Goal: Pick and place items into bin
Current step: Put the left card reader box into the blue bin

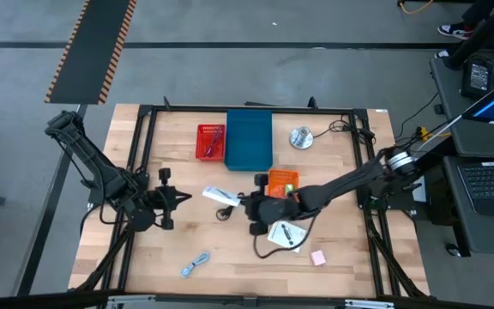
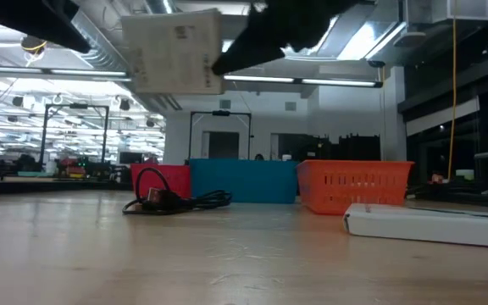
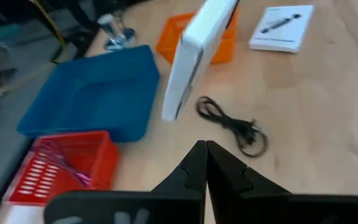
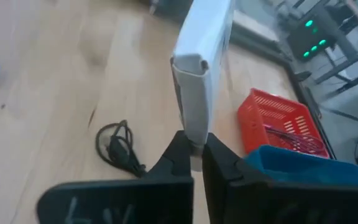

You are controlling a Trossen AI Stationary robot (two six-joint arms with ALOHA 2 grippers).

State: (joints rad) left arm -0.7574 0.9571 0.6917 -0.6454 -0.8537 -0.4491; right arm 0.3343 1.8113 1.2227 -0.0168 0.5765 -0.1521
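Observation:
My right gripper [image 1: 245,204] is shut on a white rectangular card [image 1: 219,196] above the table's middle. The card is high in the low view [image 2: 176,51]. A second white card [image 1: 286,233] with a dark pen-like mark lies flat nearer the front. A black coiled cable [image 1: 223,214] lies on the table below the held card. A light-blue cable [image 1: 195,263] and a small pink block [image 1: 318,257] lie near the front edge. My left gripper [image 1: 168,199] is shut and empty at the table's left, its fingers [image 3: 205,155] pointing toward the middle. My right gripper pinches the white card by its near end [image 4: 194,134] between its two fingers. The fingers come slanting down from the table's right. The card is lifted clear of the table, stands on edge and sticks out beyond the fingertips [image 4: 182,149] toward the table's left.
A blue bin [image 1: 249,139] stands at the far middle, with a red basket [image 1: 211,142] on its left. An orange basket [image 1: 283,182] is just behind my right arm. A round silver disc-like object [image 1: 301,136] lies at the far right.

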